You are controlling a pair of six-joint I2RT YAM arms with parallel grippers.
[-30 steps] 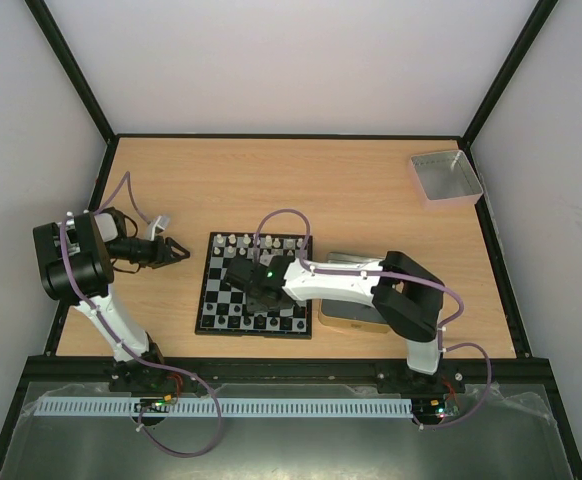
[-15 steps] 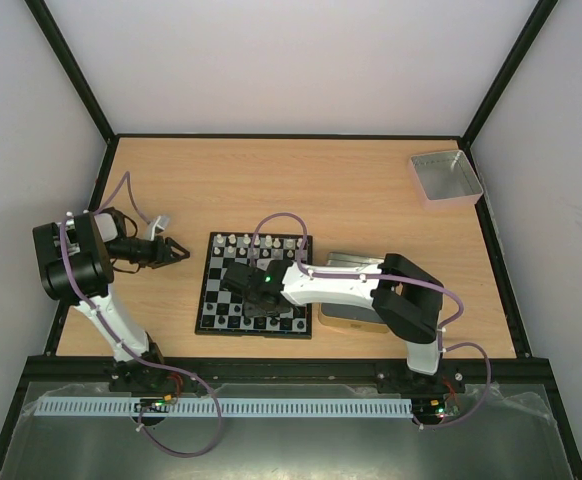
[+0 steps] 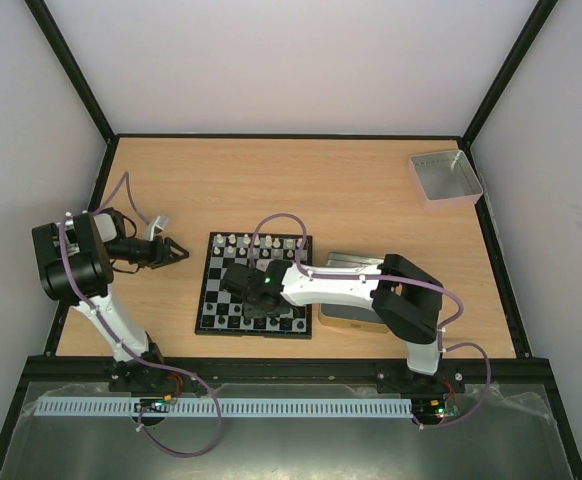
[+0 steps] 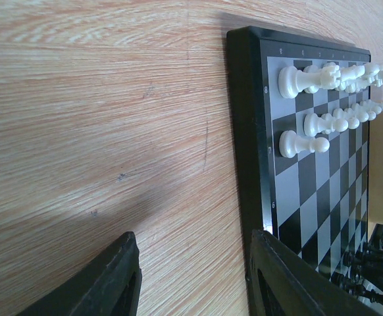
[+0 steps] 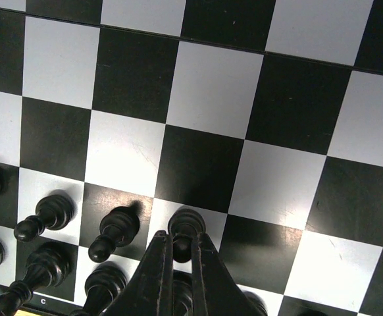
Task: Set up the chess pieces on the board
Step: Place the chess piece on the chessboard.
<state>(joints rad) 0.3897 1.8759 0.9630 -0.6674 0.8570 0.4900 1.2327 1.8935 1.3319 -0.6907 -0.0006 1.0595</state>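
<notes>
The board (image 3: 254, 285) lies on the wooden surface (image 3: 321, 190) in front of the two arms. The white pieces (image 4: 303, 79) are ranked along its two far rows and the black pieces (image 5: 53, 214) are gathered on the near rows. Among these we see a black pawn (image 5: 186, 225) over a light square, with the right claw (image 5: 181, 240) pressed together on it from above.

Against a second ago, the right wrist has slid a little toward the board's near left side, while the left arm has not shifted.

The right arm reaches left from its base. Its forearm stretches low across a gold-rimmed tin (image 3: 349, 318) and over the board, and the wrist is bent downward. The left arm is folded back with its elbow raised. The left claw (image 3: 174, 251) is partly spread and holds nothing, pointing at the board's left edge just above the surface.

A grey tray (image 3: 445, 178) sits at the far right corner.
</notes>
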